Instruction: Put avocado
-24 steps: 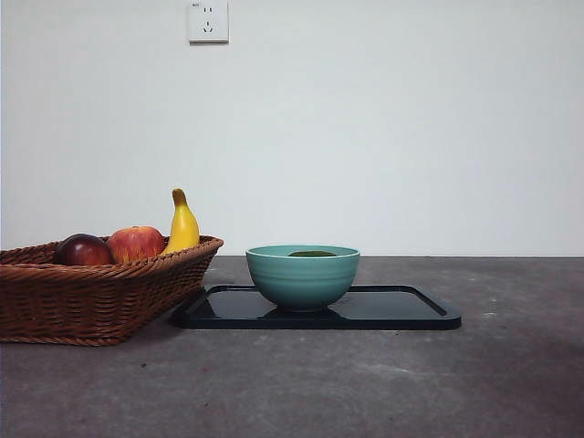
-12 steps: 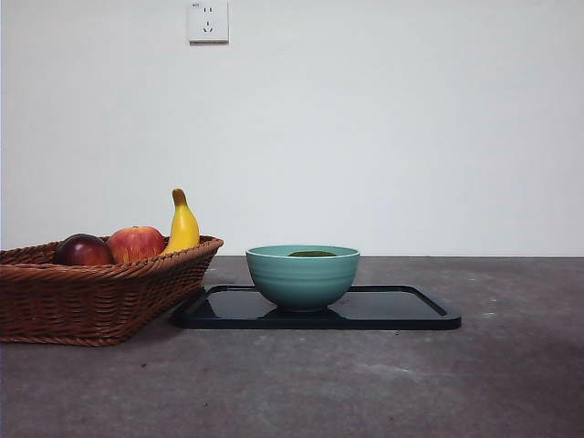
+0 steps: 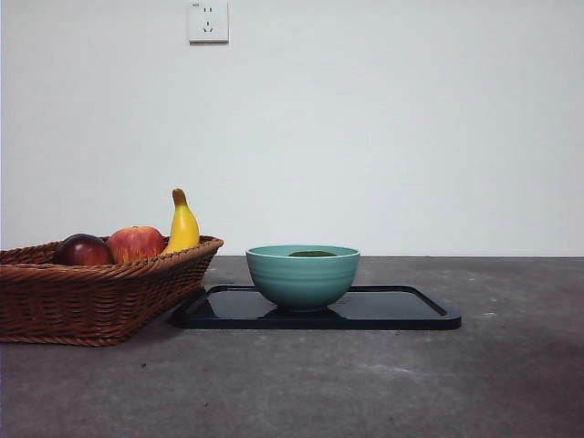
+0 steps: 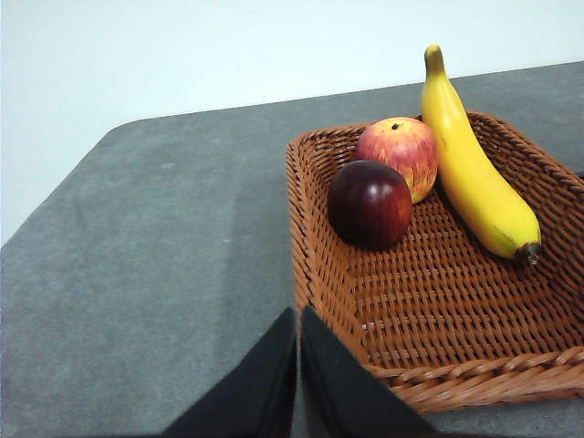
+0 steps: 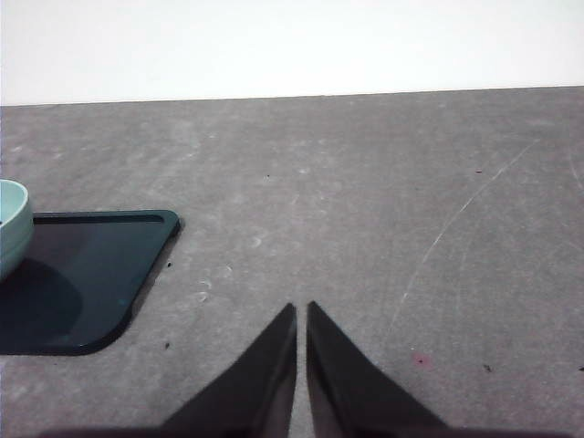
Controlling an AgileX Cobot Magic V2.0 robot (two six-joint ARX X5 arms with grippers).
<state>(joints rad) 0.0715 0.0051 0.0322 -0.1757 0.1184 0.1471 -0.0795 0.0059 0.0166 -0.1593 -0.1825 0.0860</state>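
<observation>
The avocado (image 3: 312,254) lies inside the teal bowl (image 3: 302,276), only its dark green top showing above the rim in the front view. The bowl stands on a black tray (image 3: 401,310). My left gripper (image 4: 298,319) is shut with nothing in it, hovering beside the near corner of the wicker basket (image 4: 438,301). My right gripper (image 5: 301,315) is shut and empty above bare table, to the side of the tray (image 5: 82,274), where the bowl's edge (image 5: 11,228) just shows. Neither arm appears in the front view.
The wicker basket (image 3: 91,292) at the left holds a dark red-purple fruit (image 4: 370,203), a red-yellow apple (image 4: 400,153) and a banana (image 4: 470,169). It stands close to the tray's left end. A wall socket (image 3: 208,20) sits high on the back wall.
</observation>
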